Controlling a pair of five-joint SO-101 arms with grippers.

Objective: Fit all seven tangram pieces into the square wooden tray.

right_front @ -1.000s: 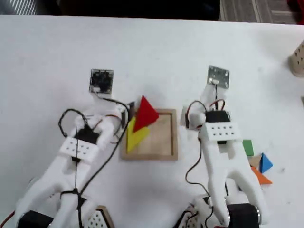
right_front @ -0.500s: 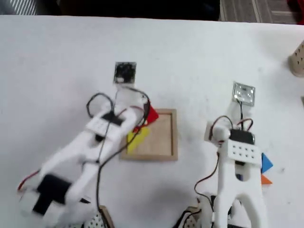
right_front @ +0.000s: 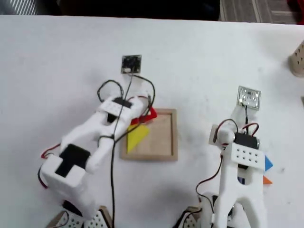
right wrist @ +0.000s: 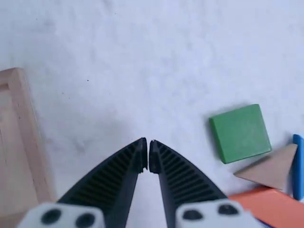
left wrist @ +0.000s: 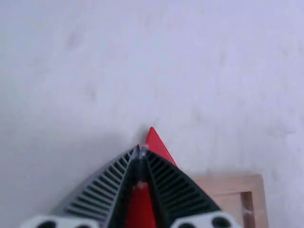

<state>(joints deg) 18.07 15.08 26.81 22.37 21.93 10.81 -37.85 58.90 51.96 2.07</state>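
Left gripper closed next to the red triangular piece at a corner of the square wooden tray; right gripper pressed together above the white surface, near the green square piece.

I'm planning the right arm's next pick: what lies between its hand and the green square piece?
Nothing: in the right wrist view, bare white table separates the right hand from the green square tangram piece.

Bright, even light; soft shadows on the table.
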